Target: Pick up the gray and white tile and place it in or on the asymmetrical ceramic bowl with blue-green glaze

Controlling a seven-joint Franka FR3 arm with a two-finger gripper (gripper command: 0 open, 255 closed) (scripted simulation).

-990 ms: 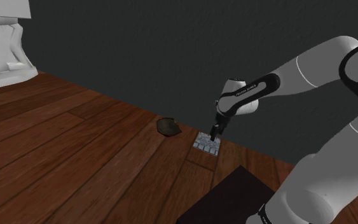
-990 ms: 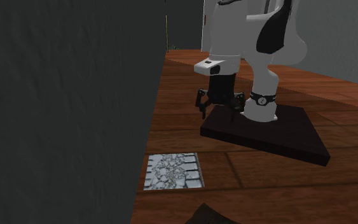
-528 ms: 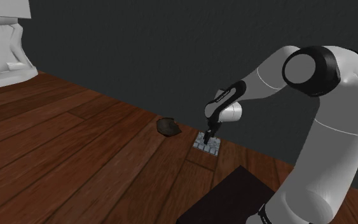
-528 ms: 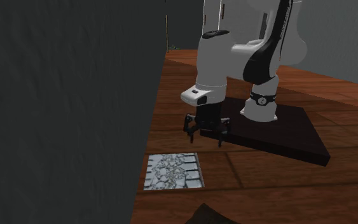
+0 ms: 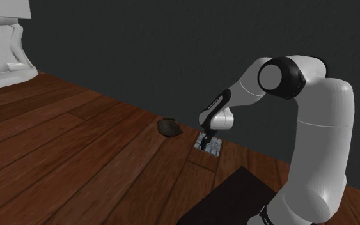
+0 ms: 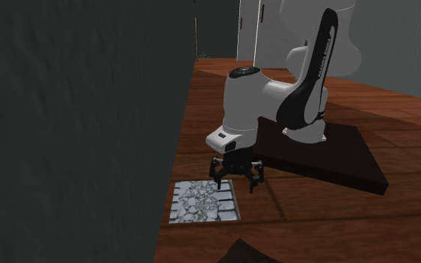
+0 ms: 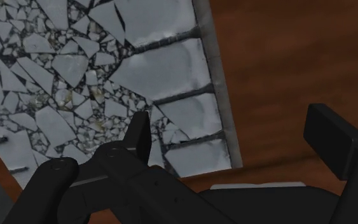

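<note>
Just above the tile's (image 6: 198,202) edge hangs the black gripper (image 6: 235,183), its fingers (image 7: 139,135) spread wide with nothing between them. In the wrist view one finger is over the tile's border and the other over bare wood beyond its rim. The tile lies flat on the dark wooden floor (image 5: 76,160), close against the dark grey wall (image 5: 172,51). It is grey and white, with a centre of broken shards, oblong blocks around it and a thin grey frame. A dark, brownish bowl (image 5: 168,128) sits near it, to the shoulder view's left.
</note>
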